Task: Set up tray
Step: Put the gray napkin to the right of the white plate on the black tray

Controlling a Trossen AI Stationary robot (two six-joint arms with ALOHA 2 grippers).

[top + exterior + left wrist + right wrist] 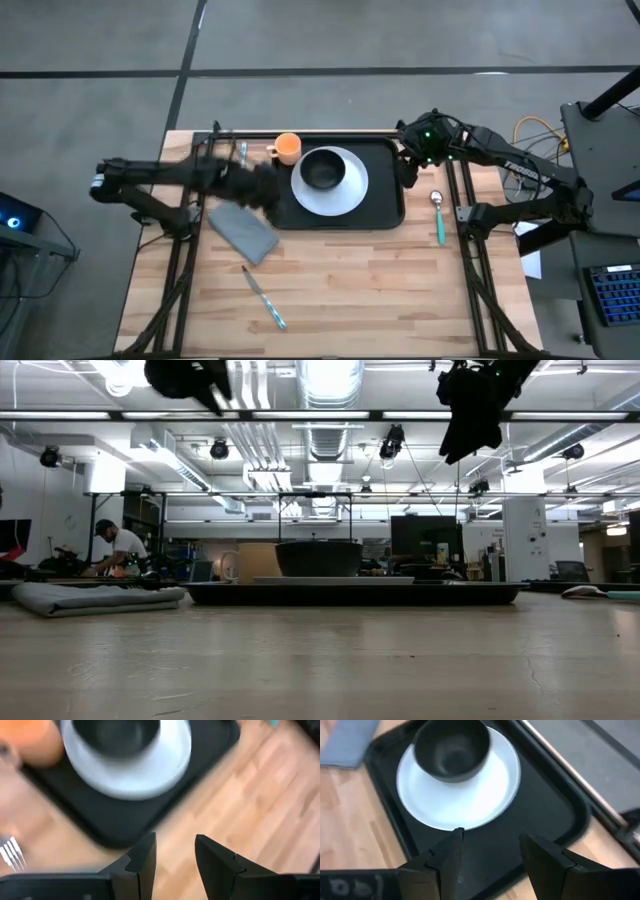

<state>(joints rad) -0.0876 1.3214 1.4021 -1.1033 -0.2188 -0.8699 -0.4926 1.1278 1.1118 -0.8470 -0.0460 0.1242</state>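
While the tray [385,205] is sitting at the far middle of the surface [350,280], already carrying the plate [345,190], bowl [322,170] and orange cup [287,148], the napkin [242,232], knife [263,298], fork [243,152] and spoon [437,215] are lying outside it, so much is remaining. Both the left end effector [175,857] and right end effector [490,855] are hovering open and empty. Motion blur is hiding the left arm's details.

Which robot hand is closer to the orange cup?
The left. The left gripper hovers at the tray's left edge, just below the orange cup in the high view. The right gripper is above the tray's far right side, past the white plate.
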